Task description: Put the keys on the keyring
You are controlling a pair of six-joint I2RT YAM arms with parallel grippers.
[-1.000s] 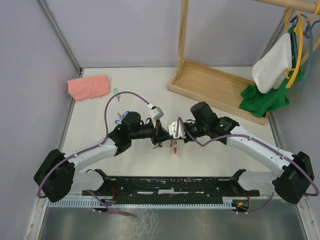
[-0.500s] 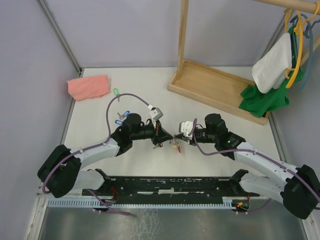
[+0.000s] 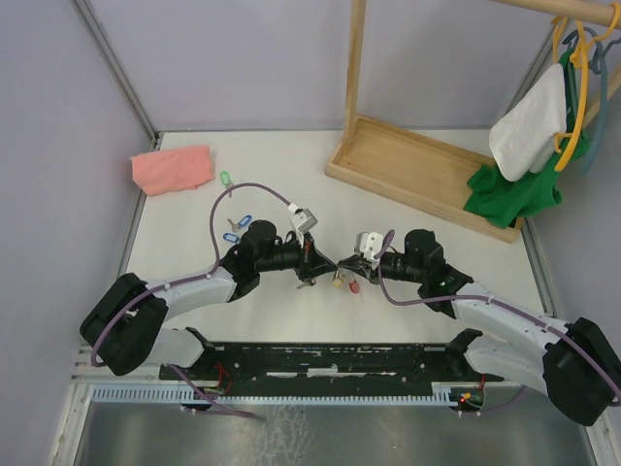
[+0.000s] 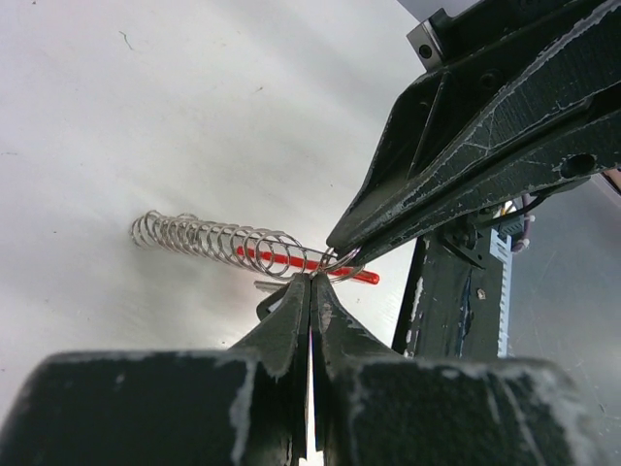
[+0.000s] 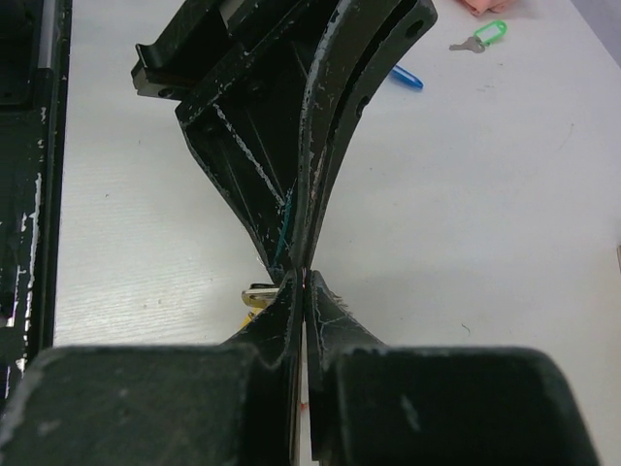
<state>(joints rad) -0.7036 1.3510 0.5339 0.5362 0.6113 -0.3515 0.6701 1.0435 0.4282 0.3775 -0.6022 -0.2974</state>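
Observation:
Both grippers meet tip to tip at the table's middle. The keyring's silver coiled wire [image 4: 209,236] and its red piece [image 4: 361,277] stretch left from the contact point in the left wrist view. My left gripper [image 4: 312,279] is shut on the coil's end loop, and the right gripper's fingers [image 4: 456,155] come down from the upper right, pinched on the same loop. From above, the left gripper [image 3: 324,262] and right gripper [image 3: 343,267] touch, with a yellow-tagged key [image 3: 338,282] and a red-tagged key [image 3: 354,286] hanging just below. In the right wrist view my right gripper [image 5: 305,279] is shut against the left fingers [image 5: 325,146].
A green-tagged key [image 3: 225,179] and two blue-tagged keys [image 3: 243,220] lie on the table behind the left arm. A pink cloth [image 3: 173,168] sits at the far left. A wooden rack base [image 3: 427,175] with hanging clothes [image 3: 529,136] occupies the back right.
The right arm has drawn back to the right and swung lower, its gripper staying at the keyring. The yellow and red tags now hang side by side. The left arm barely moved.

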